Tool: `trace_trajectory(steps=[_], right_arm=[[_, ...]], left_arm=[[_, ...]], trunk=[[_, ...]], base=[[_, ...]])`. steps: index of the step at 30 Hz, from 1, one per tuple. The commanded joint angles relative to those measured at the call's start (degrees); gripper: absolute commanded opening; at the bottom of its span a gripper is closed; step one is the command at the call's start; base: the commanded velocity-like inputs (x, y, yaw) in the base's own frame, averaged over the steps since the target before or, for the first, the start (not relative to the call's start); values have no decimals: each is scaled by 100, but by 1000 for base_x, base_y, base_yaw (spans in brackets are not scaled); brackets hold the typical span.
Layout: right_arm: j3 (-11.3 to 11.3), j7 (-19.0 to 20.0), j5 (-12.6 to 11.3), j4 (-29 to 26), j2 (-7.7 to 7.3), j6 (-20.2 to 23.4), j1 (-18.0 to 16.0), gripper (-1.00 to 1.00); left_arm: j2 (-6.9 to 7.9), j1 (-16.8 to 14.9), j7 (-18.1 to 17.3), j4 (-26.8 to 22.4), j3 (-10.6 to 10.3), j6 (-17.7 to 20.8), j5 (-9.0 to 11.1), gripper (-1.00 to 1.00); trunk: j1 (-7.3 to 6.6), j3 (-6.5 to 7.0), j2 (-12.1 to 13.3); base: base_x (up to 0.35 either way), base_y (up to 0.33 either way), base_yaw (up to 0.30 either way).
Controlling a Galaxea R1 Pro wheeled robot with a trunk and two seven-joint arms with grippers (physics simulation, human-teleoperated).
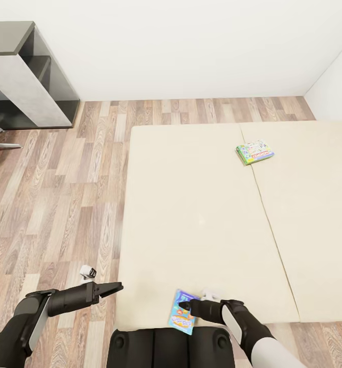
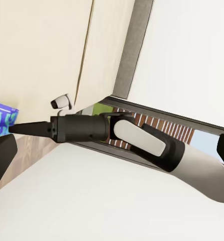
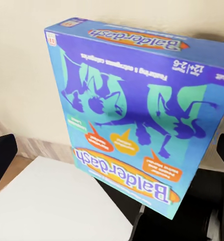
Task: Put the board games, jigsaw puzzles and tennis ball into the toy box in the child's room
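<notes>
Our right gripper (image 1: 185, 306) sits at six o'clock in the head view, its dark tip over the light blue board game (image 1: 182, 318) at the near edge of the bed (image 1: 201, 220). We cannot tell whether its fingers are spread or pressed together, or whether they touch the box. The box pokes a little past the mattress edge toward our trunk.

Our left gripper (image 1: 114, 289) hovers at seven o'clock over the wood floor (image 1: 63, 204), just beside the bed; its fingers look spread apart, pinching nothing.

We judge the blue box light and stiff, cardboard with a glossy, probably slippery cover. Pinching across its thin edge where it overhangs looks the best hold.

A second board game (image 1: 254, 152), green-edged with a white cover, lies flat at two o'clock, well apart, near the mattress seam.

The right wrist view gives what the head view cannot: the cover (image 3: 137, 115) close up, reading "Balderdash", with purple and teal figures. The left wrist view shows the right arm (image 2: 142, 140) side on, with a corner of the blue box (image 2: 1, 118) near its tip. The head view alone takes in the second game and a dark grey shelf unit (image 1: 22, 76) at ten o'clock.
</notes>
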Motion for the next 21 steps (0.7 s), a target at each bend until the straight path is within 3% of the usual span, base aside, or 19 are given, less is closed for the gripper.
trace_trajectory(steps=[1, 21], right_arm=[[-5, -3, -39, -8, 11, 43, 0, 100], [-5, -7, -30, 0, 69, 17, 0, 100]], left_arm=[[1, -1, -20, -2, 0, 61, 0, 100], [-3, -1, -20, -2, 0, 58, 0, 100]], trunk=[[3, -6, -8], [3, -6, -8]], base=[[0, 0, 0], [0, 0, 0]])
